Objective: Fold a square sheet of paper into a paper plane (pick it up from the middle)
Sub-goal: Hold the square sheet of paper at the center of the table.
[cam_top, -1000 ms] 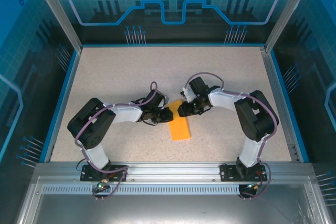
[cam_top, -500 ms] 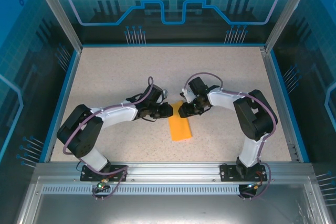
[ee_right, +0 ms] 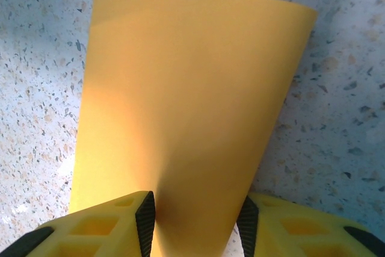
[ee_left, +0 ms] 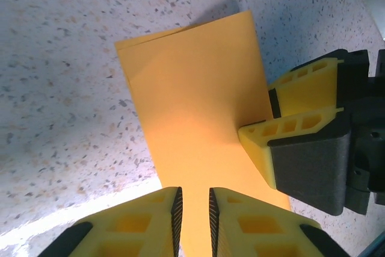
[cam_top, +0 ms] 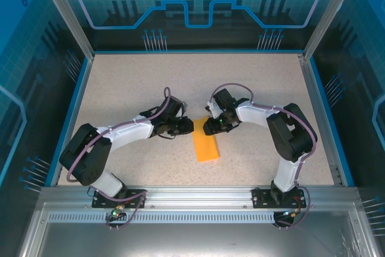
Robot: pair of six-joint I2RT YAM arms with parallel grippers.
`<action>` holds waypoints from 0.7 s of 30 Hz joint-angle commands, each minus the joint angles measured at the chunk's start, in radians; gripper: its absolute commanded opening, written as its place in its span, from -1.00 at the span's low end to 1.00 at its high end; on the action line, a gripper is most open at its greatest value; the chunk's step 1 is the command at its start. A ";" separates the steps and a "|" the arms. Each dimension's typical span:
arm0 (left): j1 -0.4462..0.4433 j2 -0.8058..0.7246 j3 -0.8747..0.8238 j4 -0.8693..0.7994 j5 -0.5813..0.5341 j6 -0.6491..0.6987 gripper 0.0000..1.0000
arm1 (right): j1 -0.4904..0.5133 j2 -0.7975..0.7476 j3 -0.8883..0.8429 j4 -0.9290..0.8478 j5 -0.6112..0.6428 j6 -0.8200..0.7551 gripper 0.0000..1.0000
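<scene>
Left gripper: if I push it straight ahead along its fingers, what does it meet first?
The orange paper, lying right ahead of the left gripper. The right gripper sits just to the side of that line and might be grazed; depth is hard to judge.

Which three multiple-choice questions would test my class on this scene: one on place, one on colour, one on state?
1. The paper lies: A between the left pincer and right pincer; B in a far corner; C under an arm.
2. Its colour: A blue; B orange; C white.
3. Its state: A crumpled; B torn; C folded into a rectangle.
Key: A, a pincer sits on each side of its far end; B, it is plainly orange; C, two layered edges show at one end.
</scene>
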 commanded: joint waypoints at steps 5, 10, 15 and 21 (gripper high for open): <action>0.025 -0.054 -0.054 -0.020 -0.015 -0.036 -0.55 | 0.028 0.018 0.017 0.008 0.032 0.045 -0.10; 0.031 -0.057 -0.059 -0.015 -0.008 -0.041 -0.54 | 0.038 0.020 0.020 0.002 0.050 0.057 -0.09; 0.032 -0.047 -0.067 0.000 0.005 -0.048 -0.53 | 0.045 0.016 0.019 -0.006 0.080 0.077 -0.08; 0.033 -0.040 -0.069 0.009 0.016 -0.052 -0.53 | 0.052 0.013 0.011 -0.005 0.100 0.100 -0.08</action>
